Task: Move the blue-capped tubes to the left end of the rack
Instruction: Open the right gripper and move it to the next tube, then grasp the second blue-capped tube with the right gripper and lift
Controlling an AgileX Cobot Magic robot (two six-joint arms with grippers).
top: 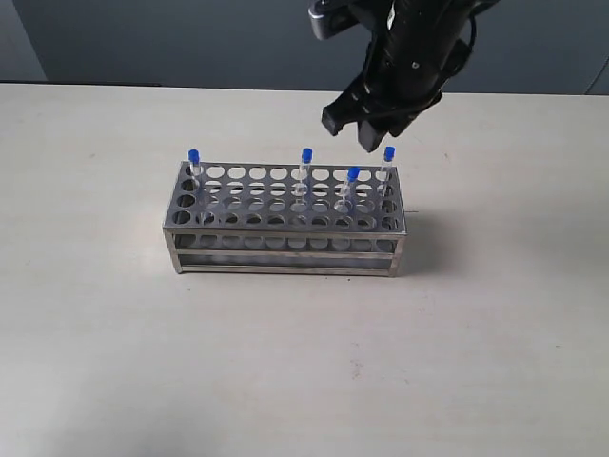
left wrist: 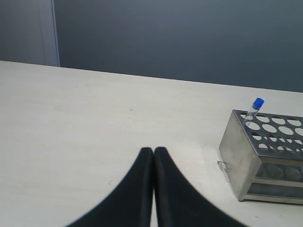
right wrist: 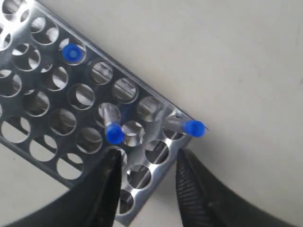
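The left tool [left wrist: 154, 150] hangs low over the pale desk [left wrist: 85, 123], its two black fingers [left wrist: 142, 179] pressed together with no gap. Well apart from it stands the steel rack [left wrist: 239, 161], cut off by the picture's edge. One blue-capped tube [left wrist: 254, 108] leans in a corner hole. A dark grey wall [left wrist: 165, 33] rises behind.

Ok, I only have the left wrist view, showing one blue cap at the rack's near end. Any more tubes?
Observer: Four blue-capped tubes in all: the left-end tube, a middle tube, and two right-end tubes.
Operator: Where's the right gripper?
Observer: The right gripper hovers above the right end of the rack, by those two.
Operator: Open?
Observer: Yes, jaws apart, nothing between them.
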